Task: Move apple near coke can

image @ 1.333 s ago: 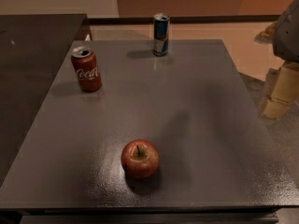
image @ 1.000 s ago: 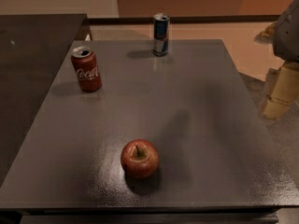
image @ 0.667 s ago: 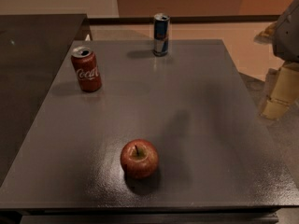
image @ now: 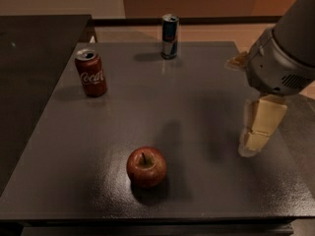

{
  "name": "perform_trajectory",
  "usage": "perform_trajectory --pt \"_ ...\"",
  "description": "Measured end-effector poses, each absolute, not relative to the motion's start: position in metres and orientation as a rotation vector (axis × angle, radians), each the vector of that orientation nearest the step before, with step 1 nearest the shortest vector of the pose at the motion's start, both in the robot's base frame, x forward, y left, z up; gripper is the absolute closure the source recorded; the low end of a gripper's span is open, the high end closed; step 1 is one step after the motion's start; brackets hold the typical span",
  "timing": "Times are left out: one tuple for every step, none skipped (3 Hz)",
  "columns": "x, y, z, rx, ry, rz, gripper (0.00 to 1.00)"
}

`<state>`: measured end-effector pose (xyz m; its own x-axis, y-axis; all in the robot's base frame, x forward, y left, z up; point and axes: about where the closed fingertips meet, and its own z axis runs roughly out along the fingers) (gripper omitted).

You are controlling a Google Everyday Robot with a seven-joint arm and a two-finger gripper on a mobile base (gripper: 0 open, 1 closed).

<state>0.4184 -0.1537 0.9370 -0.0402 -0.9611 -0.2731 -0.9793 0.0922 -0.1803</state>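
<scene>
Cream-coloured, blocky and pointing downward, the gripper (image: pixel 257 129) hangs over the right edge of the bench (image: pixel 206 97), about halfway between the far right corner and the near right corner. It holds nothing, and it is fully open. Above it sits the round grey wrist housing (image: pixel 275 65) of the arm, which enters from the upper right. Compared with a moment ago, the gripper has come inward and lower: before it stayed beyond the right edge, now it is above the dark grey surface, and the arm fills more of the upper right corner of the view.

The apple (image: pixel 146 167), red with a short dark stem, lies near the front edge, a little left of the middle, well apart from the gripper. It has not moved. The coke can (image: pixel 91 73) stands upright close to the left edge, toward the far left corner, well apart from the apple and in the same place as before. A blue-and-silver can (image: pixel 170 36) stands upright at the far edge, near its middle, also unchanged.
</scene>
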Motion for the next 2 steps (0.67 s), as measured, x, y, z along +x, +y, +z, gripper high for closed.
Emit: perform_trajectory --pt "0.406 -0.114 0.911 -2.009 1.959 0.175 0.00" --pt "0.393 -0.073 0.885 -2.085 1.872 0.262 0.00"
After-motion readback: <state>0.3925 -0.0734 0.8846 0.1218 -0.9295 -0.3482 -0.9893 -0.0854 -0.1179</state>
